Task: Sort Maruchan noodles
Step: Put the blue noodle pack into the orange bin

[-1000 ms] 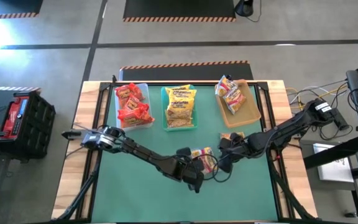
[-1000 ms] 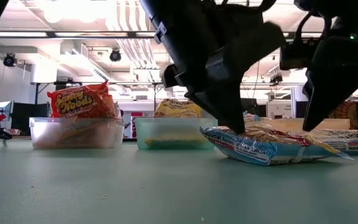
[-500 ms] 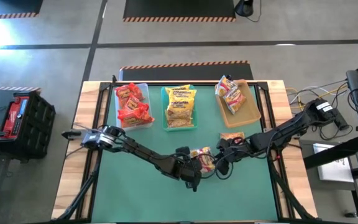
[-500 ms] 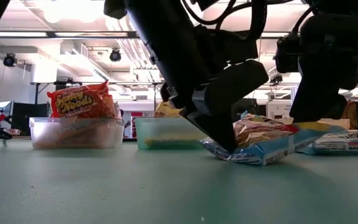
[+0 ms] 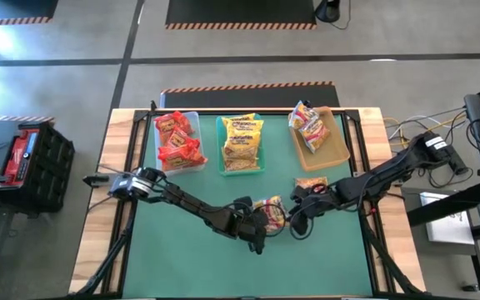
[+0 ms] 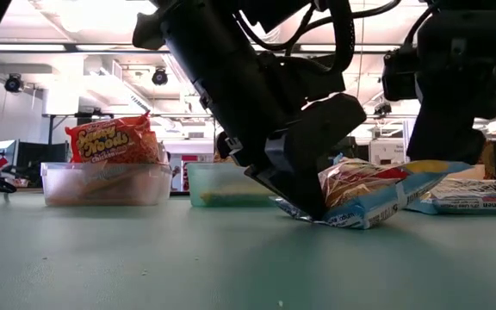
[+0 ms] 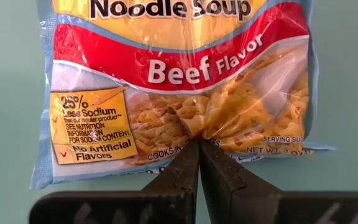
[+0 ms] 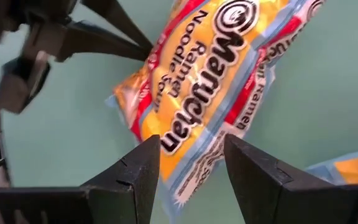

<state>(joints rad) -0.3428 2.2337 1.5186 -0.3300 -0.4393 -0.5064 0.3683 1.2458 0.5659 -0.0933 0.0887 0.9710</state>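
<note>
So in the last second the left gripper (image 6: 304,202), pinched tight on the beef noodle packet (image 6: 364,194), pressed it down toward the mat, and the packet's far end now tips up off the mat.

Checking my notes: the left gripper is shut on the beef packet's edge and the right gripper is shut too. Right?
Not quite. The left gripper is shut on the beef packet, but the right gripper is open, as the right wrist view shows.
</note>
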